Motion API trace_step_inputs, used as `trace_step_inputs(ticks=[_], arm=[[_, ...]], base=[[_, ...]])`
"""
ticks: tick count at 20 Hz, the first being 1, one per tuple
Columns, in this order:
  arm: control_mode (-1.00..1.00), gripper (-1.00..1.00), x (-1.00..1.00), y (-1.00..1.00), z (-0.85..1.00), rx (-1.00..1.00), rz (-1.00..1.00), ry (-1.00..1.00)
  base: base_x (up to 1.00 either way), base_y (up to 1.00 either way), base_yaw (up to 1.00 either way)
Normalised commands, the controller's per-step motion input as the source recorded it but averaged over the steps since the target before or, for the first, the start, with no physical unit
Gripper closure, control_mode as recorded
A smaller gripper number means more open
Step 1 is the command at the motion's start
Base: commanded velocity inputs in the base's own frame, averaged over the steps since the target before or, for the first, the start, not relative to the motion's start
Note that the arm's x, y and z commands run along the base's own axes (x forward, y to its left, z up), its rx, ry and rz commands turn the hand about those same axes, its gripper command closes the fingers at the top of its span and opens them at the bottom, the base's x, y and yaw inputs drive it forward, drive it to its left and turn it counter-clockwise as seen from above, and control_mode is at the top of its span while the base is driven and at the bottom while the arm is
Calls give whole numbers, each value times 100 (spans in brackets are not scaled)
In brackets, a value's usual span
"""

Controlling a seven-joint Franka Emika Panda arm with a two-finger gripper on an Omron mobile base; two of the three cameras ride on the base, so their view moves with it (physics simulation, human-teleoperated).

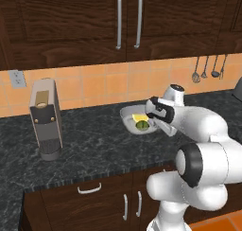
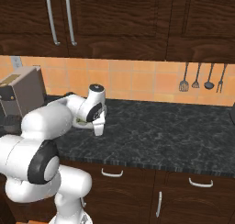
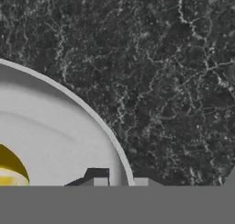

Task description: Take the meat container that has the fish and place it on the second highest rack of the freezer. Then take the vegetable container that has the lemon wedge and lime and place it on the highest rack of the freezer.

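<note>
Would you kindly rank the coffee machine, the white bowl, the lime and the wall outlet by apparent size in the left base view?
1. Coffee machine, clearly largest.
2. White bowl, partly hidden by the arm.
3. Wall outlet, clearly larger than the lime.
4. Lime.

arm [image 1: 208,145]: glossy white rounded links; dark grey to black bands at the joints; round black-capped elbow housing; white hand block; gripper [image 3: 121,182] with small dark finger tips.
</note>
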Motion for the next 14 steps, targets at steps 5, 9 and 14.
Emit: trace_step_inputs(ticks=[5, 9, 14], arm=[[-100, 100, -94, 0, 100, 8, 1, 2], [-100, 100, -100, 1, 80, 2, 6, 7], [-100, 100, -100, 0, 66, 1, 9, 15]], base=[[0, 0, 0], [0, 0, 0], [0, 0, 0]])
